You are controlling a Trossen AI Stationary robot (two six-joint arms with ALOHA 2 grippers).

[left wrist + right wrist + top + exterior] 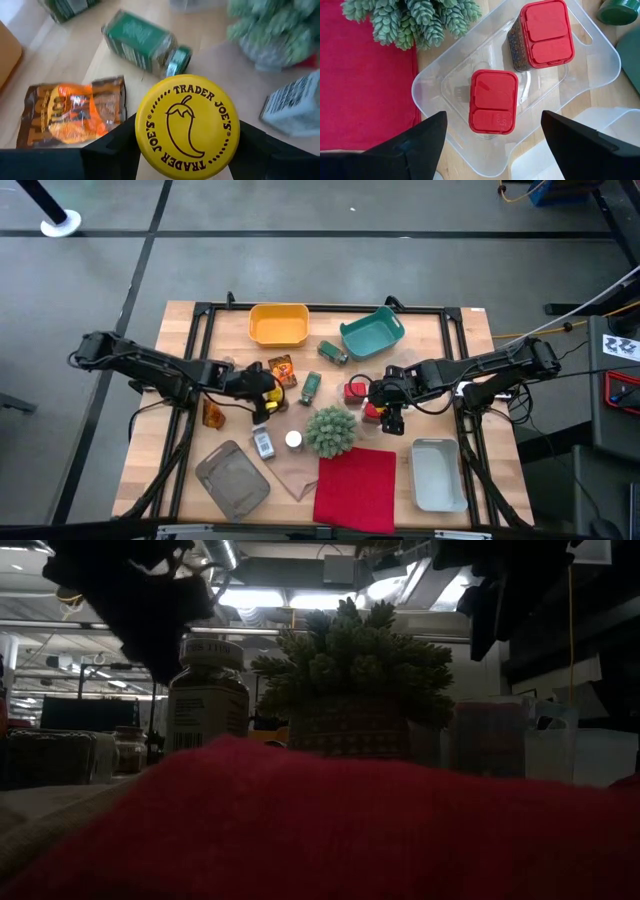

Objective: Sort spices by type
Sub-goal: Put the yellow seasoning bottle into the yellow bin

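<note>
Bench: wooden bench (440, 360) under a dark frame; I see grey floor all round it in the high view.
Left claw: my left claw (268, 388) sits left of centre, clenched on a yellow jar (187, 127), the lid gripped between both fingers.
Right claw: my right claw (392, 418) hangs right of centre, fingers spread wide and released, directly above two red tins (493, 101).
Red tins: both stand upright in a clear tray (432, 82), one nearer the claw, the second (541, 34) beside it.
Green jars: one lies on its side (145, 44) just beyond the yellow jar; another (333, 352) lies by the teal bin (372, 333).
Foil packet: an orange-brown foil packet (72, 110) lies flat beside the yellow jar.
White-capped jar: one (206, 690) stands upright left of the plant ball (352, 650).
Other bins: orange bin (278, 325) at far centre, white bin (437, 474) at near right.
Cloth: red cloth (356, 488) at near centre.
</note>
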